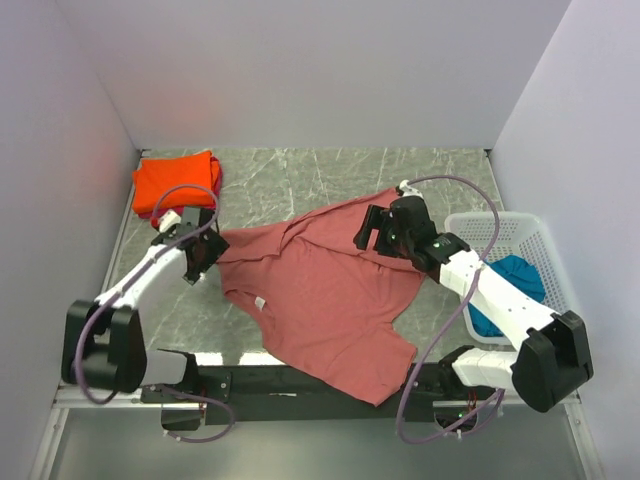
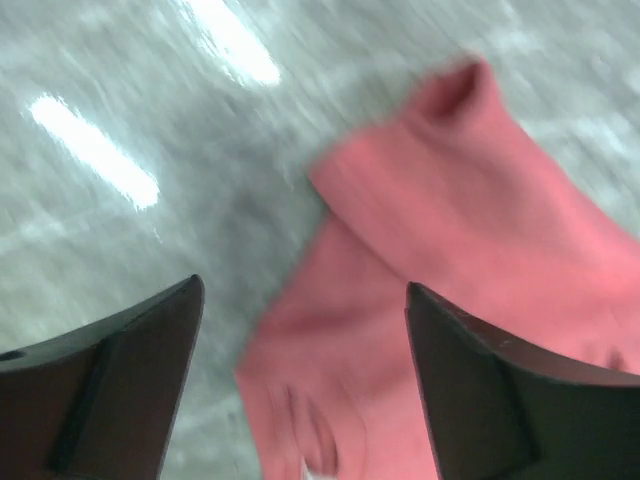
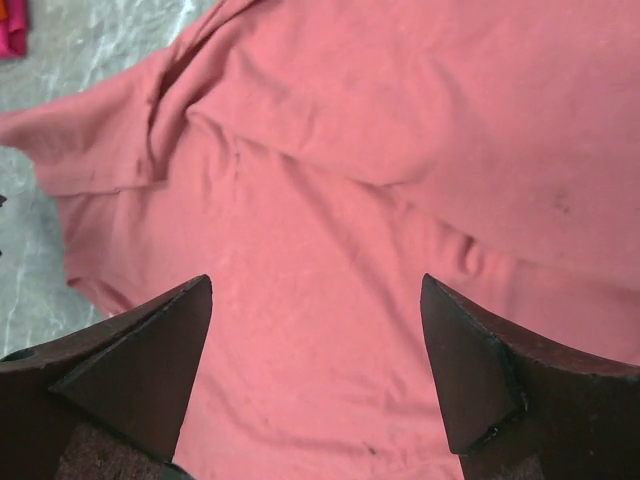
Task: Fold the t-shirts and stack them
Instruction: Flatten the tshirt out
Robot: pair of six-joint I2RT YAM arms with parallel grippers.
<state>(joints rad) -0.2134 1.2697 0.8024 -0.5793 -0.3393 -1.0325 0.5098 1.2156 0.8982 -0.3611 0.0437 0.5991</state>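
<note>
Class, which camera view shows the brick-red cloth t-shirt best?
The top external view: the whole brick-red cloth t-shirt lies spread there. Left wrist shows only a blurred corner; right wrist only a creased close-up.

My grey marbled table (image 1: 400,175) carries the brick-red t-shirt (image 1: 330,300) spread crumpled across its middle, the folded orange t-shirt (image 1: 172,183) at the far left corner, seemingly atop a pink-red t-shirt (image 1: 217,178), and the white basket (image 1: 505,232) at the right.
</note>
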